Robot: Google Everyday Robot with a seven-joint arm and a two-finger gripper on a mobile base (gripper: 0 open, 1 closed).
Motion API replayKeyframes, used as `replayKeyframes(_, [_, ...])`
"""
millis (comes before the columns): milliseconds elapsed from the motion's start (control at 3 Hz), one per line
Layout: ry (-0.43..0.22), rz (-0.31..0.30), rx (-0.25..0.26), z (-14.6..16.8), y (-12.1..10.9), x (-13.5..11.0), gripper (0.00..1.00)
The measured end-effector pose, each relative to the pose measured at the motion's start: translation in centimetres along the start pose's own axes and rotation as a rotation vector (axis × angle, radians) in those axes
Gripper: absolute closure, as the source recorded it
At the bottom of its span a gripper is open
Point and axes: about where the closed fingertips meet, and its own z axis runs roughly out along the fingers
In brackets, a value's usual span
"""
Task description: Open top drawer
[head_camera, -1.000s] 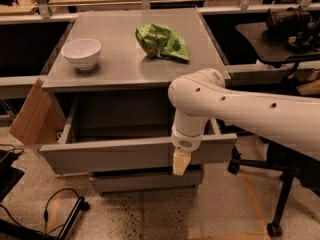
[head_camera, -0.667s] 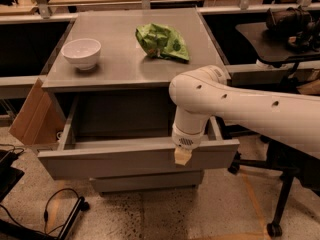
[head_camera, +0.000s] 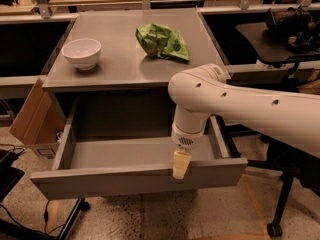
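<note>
Whether the jaws are spread or closed cannot be told from this angle; the gripper [head_camera: 181, 168] shows only as one cream-coloured tip pointing straight down at the upper edge of the drawer's front panel, a little right of its middle, overlapping that edge. The top drawer [head_camera: 125, 181] stands far out of the cabinet, its flat grey front nearest the camera and its shallow grey tray open to view behind the front. The white arm [head_camera: 240, 109] comes in from the right, bends down over the drawer's right side and ends in the gripper. Above the drawer, on the grey cabinet top [head_camera: 125, 74], a white bowl [head_camera: 81, 53] sits upright near the left side and a crumpled green bag [head_camera: 162, 41] lies toward the back right, well apart from the bowl. A brown cardboard box [head_camera: 31, 119] leans beside the cabinet's left side. To the right, behind the arm, a dark chair leg with a castor [head_camera: 272, 229] rests on the speckled floor.
</note>
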Motion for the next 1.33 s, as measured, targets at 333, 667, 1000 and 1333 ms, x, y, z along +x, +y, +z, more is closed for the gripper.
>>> replayKeyframes(333, [0.001, -0.001, -0.001, 0.1, 0.0, 0.0, 0.16])
replayKeyframes(667, [0.003, -0.001, -0.002, 0.1, 0.1, 0.1, 0.00])
replayKeyframes(1000, [0.005, 0.000, -0.003, 0.0, 0.1, 0.1, 0.00])
replayKeyframes(1333, [0.045, 0.011, -0.011, -1.6, 0.0, 0.0, 0.00])
